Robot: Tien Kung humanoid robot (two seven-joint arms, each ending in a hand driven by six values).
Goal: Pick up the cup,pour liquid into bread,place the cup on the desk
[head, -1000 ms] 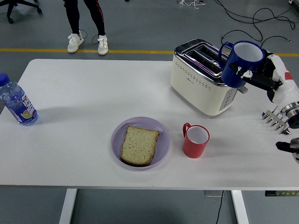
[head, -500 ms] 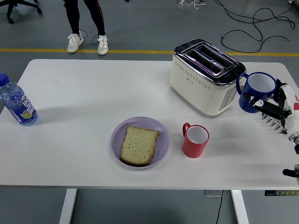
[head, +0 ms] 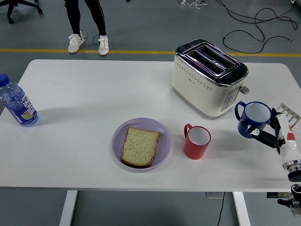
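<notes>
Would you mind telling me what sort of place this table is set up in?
Most likely a robotics lab or workshop, not a kitchen: grey floor with a yellow line, loose cables on it, and a breakfast mock-up of toaster and bread on a white table.

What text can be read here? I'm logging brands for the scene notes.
Bottle label: print there, too blurred to read.
Toaster front: a small mark, too small to read.
Blue cup, red cup, plate: no text visible.
</notes>
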